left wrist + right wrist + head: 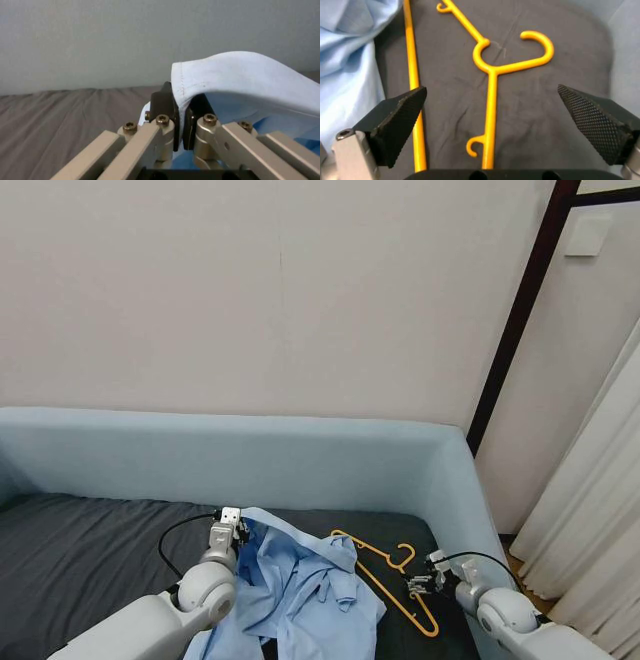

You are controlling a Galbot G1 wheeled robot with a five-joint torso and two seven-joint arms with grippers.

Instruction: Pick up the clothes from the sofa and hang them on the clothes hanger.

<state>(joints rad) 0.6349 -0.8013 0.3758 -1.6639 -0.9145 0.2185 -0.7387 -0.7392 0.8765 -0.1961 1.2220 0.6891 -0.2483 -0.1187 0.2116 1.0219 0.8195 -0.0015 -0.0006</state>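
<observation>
left gripper [179, 112] clamped tight on blue shirt [240, 75] edge | right gripper [492, 93] spread wide, held nothing | orange hanger [490, 71] lay just below, between its pads

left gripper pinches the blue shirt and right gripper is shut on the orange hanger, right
No: the right gripper is open over the orange plastic hanger, as the right wrist view shows. The left gripper does pinch the light blue fabric shirt.
</observation>
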